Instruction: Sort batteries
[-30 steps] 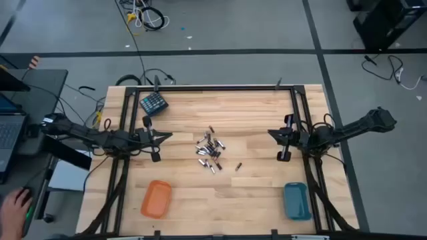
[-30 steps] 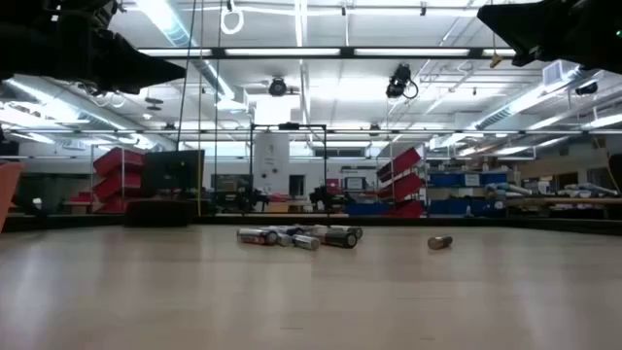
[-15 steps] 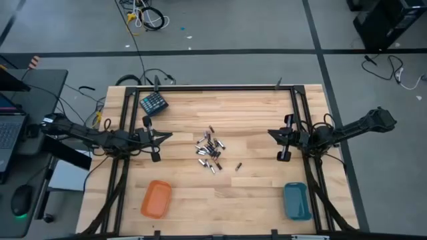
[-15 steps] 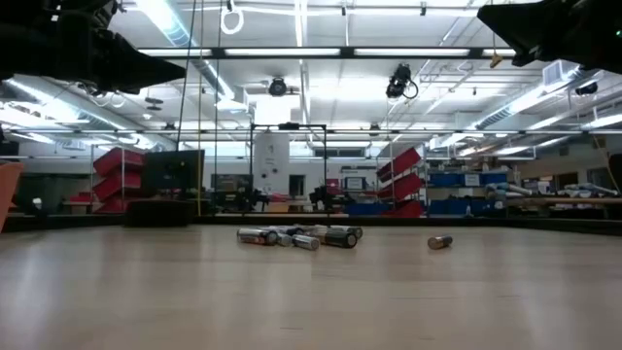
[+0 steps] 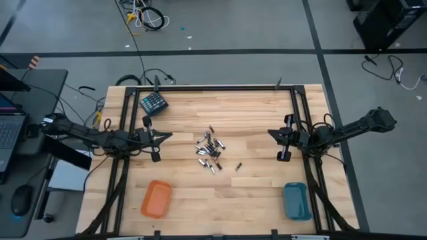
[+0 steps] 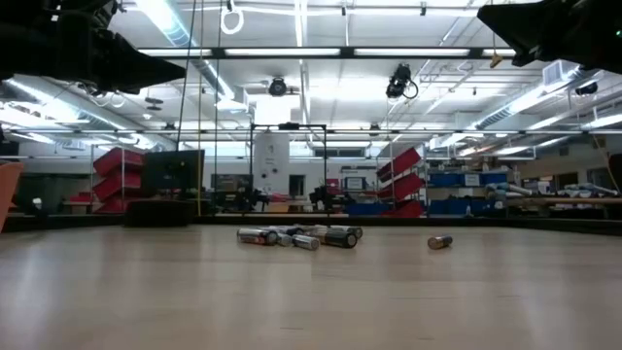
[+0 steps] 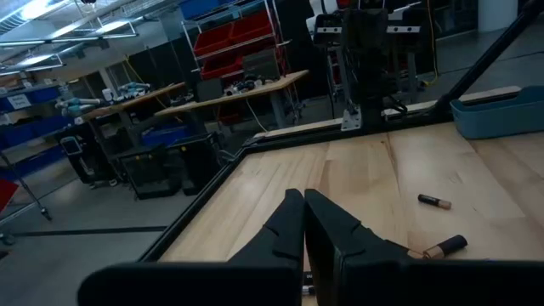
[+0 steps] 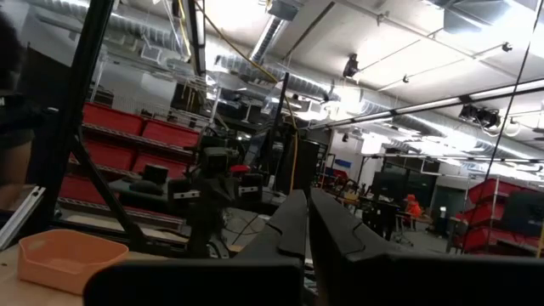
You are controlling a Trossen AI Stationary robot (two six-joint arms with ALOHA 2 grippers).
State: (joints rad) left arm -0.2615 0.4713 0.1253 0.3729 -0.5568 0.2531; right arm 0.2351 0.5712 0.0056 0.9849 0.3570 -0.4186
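Observation:
Several small batteries (image 5: 209, 148) lie in a loose heap at the middle of the wooden table, resting on their sides; one stray cell (image 5: 237, 167) lies a little nearer and to the right. The low view shows the heap (image 6: 301, 235) and the stray (image 6: 439, 242). My left gripper (image 5: 168, 135) hovers shut to the left of the heap, pointing at it, its fingers together in the left wrist view (image 7: 303, 206). My right gripper (image 5: 270, 133) hovers shut to the right of the heap, tipped slightly upward (image 8: 307, 208). Neither touches anything.
An orange tray (image 5: 156, 199) sits near the front left and a blue tray (image 5: 296, 201) near the front right. A dark teal keypad-like block (image 5: 153, 103) lies at the far left. A black frame (image 5: 213, 87) runs around the table.
Both arms have kept still and the batteries have not moved. A person's hand at the desk beyond the table's left edge has drawn out of view.

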